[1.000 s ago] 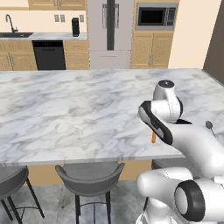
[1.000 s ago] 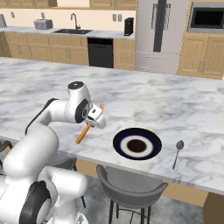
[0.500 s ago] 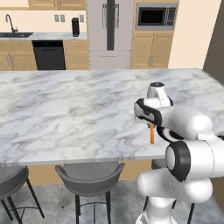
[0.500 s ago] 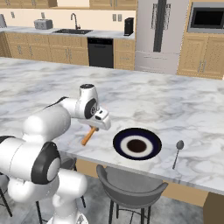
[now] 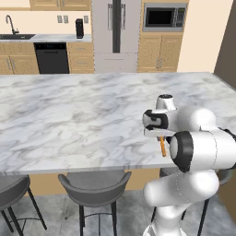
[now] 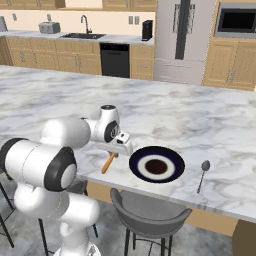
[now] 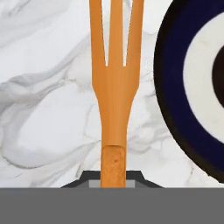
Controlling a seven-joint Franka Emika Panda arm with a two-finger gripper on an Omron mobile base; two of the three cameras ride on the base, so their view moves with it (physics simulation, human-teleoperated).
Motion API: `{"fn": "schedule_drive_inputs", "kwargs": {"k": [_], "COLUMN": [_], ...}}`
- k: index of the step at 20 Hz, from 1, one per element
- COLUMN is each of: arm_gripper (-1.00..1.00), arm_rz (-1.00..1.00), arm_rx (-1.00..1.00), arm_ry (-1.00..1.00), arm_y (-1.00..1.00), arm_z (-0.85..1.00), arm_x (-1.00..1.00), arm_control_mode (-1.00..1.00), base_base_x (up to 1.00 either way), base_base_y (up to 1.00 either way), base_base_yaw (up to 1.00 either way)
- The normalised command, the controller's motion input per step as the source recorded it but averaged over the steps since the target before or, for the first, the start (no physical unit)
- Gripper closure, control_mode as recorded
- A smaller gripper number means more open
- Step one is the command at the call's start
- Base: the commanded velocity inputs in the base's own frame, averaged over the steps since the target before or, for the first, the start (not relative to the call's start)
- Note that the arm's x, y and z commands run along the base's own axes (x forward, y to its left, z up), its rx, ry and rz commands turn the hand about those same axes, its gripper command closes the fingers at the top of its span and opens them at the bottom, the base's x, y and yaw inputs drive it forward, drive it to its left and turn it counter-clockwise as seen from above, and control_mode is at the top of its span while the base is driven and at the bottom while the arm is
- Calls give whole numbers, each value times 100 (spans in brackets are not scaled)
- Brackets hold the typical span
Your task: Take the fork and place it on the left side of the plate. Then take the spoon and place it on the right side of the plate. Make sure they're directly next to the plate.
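My gripper [image 6: 118, 150] is shut on the fork [image 6: 108, 163], a slim orange utensil. I hold it low over the marble counter, just left of the plate [image 6: 156, 151]. In the hand view the fork [image 7: 114, 87] runs straight up from my gripper [image 7: 113, 179], its tines pointing away, with the black rim of the plate [image 7: 173, 87] close on its right. In the left base view the fork [image 5: 162, 146] hangs below my gripper [image 5: 159, 134], partly behind the arm. The dark-grey spoon [image 6: 202, 174] lies on the counter right of the plate, a short gap away.
The counter's front edge [image 6: 165, 196] runs just below the plate. Grey stools [image 6: 150, 212] [image 5: 94, 182] stand under it. The broad marble counter [image 5: 69, 115] stretches away to the left and back. Cabinets and a fridge line the far wall.
The arm has carried the fork rightward to the plate's left edge and lowered it toward the counter. Plate and spoon have not moved.
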Motion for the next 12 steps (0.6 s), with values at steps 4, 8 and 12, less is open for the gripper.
{"fn": "schedule_drive_inputs", "kwargs": {"k": [4,8,12], "arm_gripper": [100,100,100], "arm_rz": [2,1,0], "arm_rx": [0,0,0], "arm_ry": [7,4,2], "arm_y": [0,0,0], "arm_z": [-41,-38,-30], "arm_x": [38,38,39], "arm_control_mode": [-100,-100,-100], "base_base_x": [0,0,0], "base_base_y": [0,0,0], "base_base_yaw": [0,0,0]}}
